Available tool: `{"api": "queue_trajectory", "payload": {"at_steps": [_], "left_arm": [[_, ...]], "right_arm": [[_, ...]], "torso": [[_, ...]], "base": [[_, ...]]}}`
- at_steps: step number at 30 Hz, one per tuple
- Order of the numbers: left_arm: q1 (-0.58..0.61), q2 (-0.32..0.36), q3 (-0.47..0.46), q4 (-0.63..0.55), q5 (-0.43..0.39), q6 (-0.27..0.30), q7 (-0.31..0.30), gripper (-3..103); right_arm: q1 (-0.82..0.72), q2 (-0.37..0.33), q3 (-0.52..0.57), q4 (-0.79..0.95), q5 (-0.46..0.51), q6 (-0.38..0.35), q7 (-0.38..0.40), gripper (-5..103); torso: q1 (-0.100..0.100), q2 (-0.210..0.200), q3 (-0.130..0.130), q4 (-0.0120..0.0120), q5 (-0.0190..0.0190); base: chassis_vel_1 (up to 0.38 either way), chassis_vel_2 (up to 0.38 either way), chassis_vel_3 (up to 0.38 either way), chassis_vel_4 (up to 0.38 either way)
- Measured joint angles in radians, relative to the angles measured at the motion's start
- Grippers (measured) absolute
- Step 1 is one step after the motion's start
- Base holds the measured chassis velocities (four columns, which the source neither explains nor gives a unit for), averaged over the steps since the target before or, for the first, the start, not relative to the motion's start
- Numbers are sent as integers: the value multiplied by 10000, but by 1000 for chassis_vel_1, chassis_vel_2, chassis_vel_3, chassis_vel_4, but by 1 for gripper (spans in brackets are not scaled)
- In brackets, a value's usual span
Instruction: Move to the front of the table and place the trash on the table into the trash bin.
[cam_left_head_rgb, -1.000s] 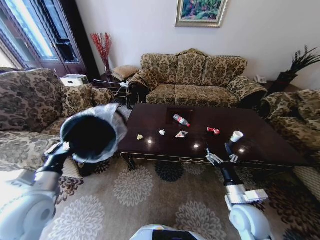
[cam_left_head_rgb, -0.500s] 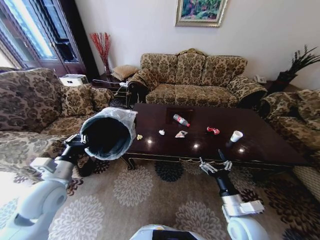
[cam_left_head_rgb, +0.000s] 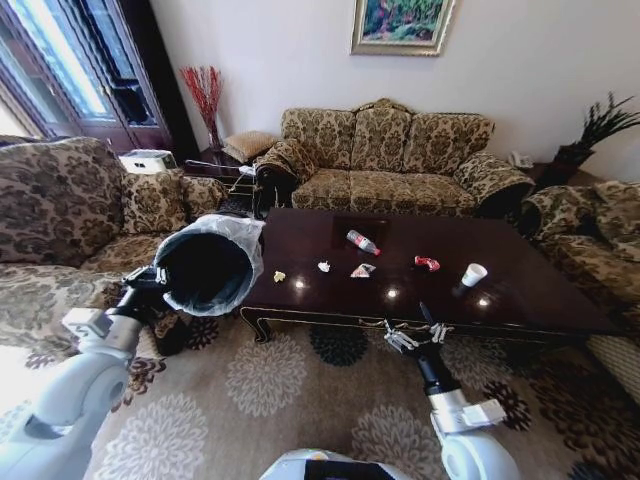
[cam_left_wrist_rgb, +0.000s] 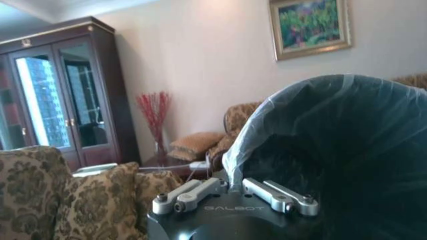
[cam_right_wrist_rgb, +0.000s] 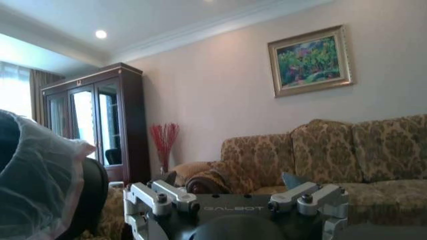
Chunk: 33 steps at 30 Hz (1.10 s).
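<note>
Gripping trash bin (cam_left_head_rgb: 205, 270), left tool (cam_left_head_rgb: 150, 290).

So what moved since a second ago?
The left gripper swung the trash bin rightward toward the table, still gripping it. The right gripper, jaws open, pulled back off the table and leftward. The bottle, wrapper and cup stayed put.

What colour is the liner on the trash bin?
Translucent whitish plastic over the black trash bin, clearest in the head view.
</note>
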Motion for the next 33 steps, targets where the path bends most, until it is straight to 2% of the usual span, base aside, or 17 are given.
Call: {"api": "queue_trajectory", "payload": {"at_steps": [2,3,7,8,9,11,18,21,23,25,33], "left_arm": [[19,582,-150,166,-134,353,47,0],[19,582,-150,166,-134,353,47,0],[-43,1337,-332,435,-565,782,93,0],[-117,1486,-336,564,-690,804,94,0],[-219,1544,-332,668,-758,805,67,0],[-357,1538,-331,716,-758,803,11,0],[-457,1475,-209,933,-586,803,19,0],[-605,1494,-130,1278,-512,811,10,0],[-655,1495,-130,1331,-527,810,-3,0],[-680,1493,-129,1344,-589,809,-3,0],[-665,1437,-131,1100,-633,813,4,0]], "right_arm": [[6,21,-29,-110,-24,72,-38,100],[6,21,-29,-110,-24,72,-38,100],[87,106,-178,-294,-128,188,-60,100],[128,117,-309,-380,-168,385,-56,100],[168,140,-520,-459,-265,639,-38,100],[163,180,-702,-497,-453,798,-45,100],[322,225,-1203,-668,-688,909,-47,100],[707,74,-1223,-943,-785,688,-41,100],[794,21,-1237,-989,-784,643,-33,100],[871,-19,-1294,-1039,-754,592,-20,100],[762,99,-1440,-1101,-749,630,26,100]], "torso": [[4,-1,2,-4,1],[4,-1,2,-4,1],[8,-2,3,-8,8],[9,-2,3,-11,-5],[11,-3,4,-5,-1],[15,-5,5,0,6],[17,-6,7,-9,-1],[-7,-2,-2,7,0],[-10,2,-4,8,3],[-9,2,-3,-1,3],[10,-2,3,-8,7]], "base": [[-229,196,219,-201],[-229,196,245,-209],[-268,238,250,-261],[-265,227,268,-250],[-229,208,240,-250],[-229,200,226,-228],[-98,101,73,-86],[0,0,0,0],[24,-15,-8,31],[0,0,0,0],[4,24,-13,-27]]}}
